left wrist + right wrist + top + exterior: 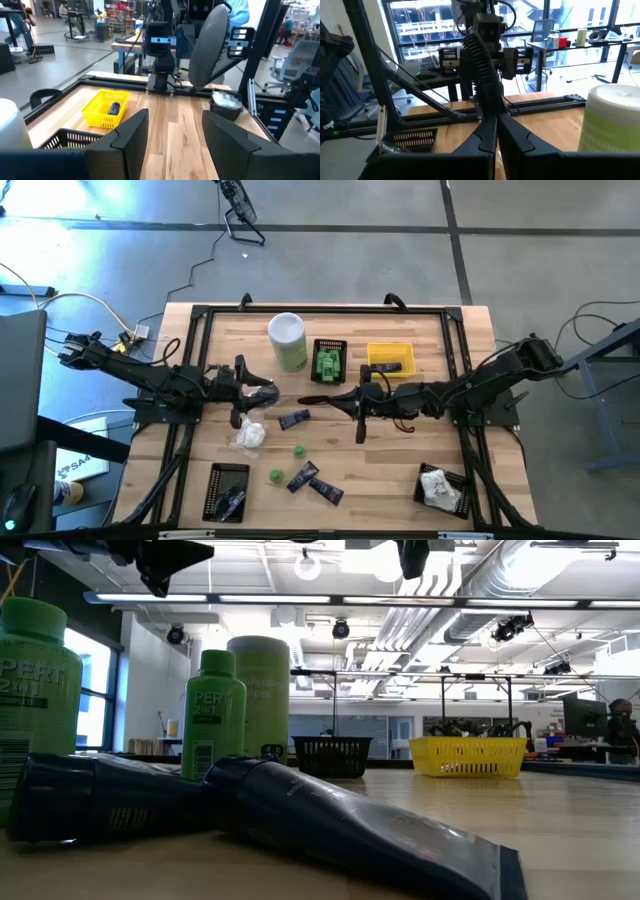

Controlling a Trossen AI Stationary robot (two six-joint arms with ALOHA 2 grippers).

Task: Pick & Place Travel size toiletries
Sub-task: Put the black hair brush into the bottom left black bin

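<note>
Your left gripper hangs above the counter with its jaws apart and nothing between them. A white packet and a navy tube lie on the counter just beside and below it. Your right gripper hovers near mid-counter, jaws closed on a black hairbrush. Two more tubes lie toward the front edge.

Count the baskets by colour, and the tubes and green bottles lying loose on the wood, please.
Black baskets: 3
Yellow basket: 1
Dark navy tubes: 3
Green bottles: 2
Total: 9
</note>
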